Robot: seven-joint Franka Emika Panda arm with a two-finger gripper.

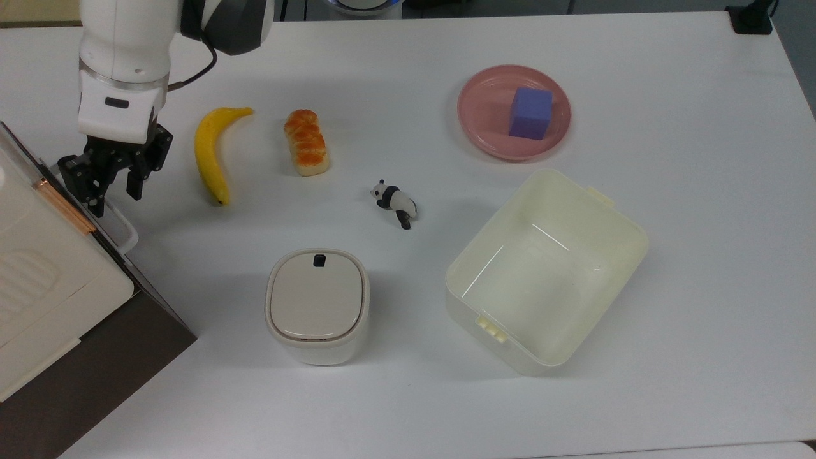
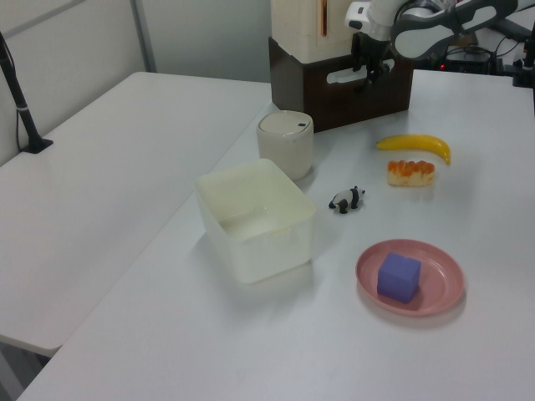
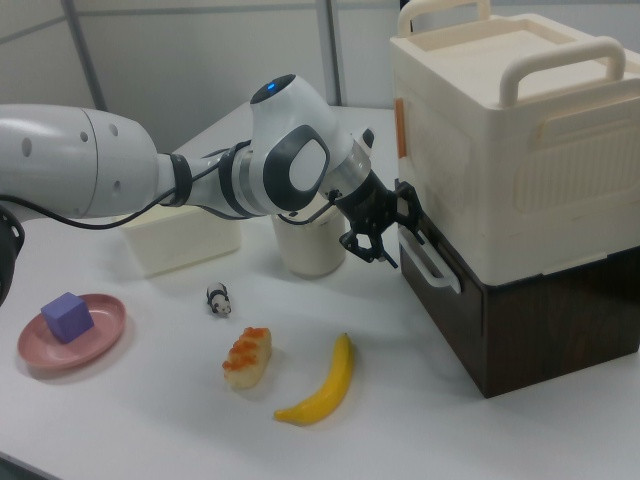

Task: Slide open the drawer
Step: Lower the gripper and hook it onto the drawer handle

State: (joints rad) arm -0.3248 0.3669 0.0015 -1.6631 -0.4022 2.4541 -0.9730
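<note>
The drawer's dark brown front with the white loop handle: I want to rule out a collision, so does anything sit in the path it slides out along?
Nothing visible does. The bare white table lies in front of the dark brown drawer and its white loop handle. The black two-finger gripper is at the handle; the yellow banana and white lidded bin lie further out.

A robotics lab or test room: a large plain white table (image 1: 669,395) holds staged toy props, a plastic yellow banana (image 1: 212,153), a fake glazed bread loaf (image 1: 306,141) and a small panda figurine (image 1: 395,202), before bare partition walls (image 2: 75,50).
</note>
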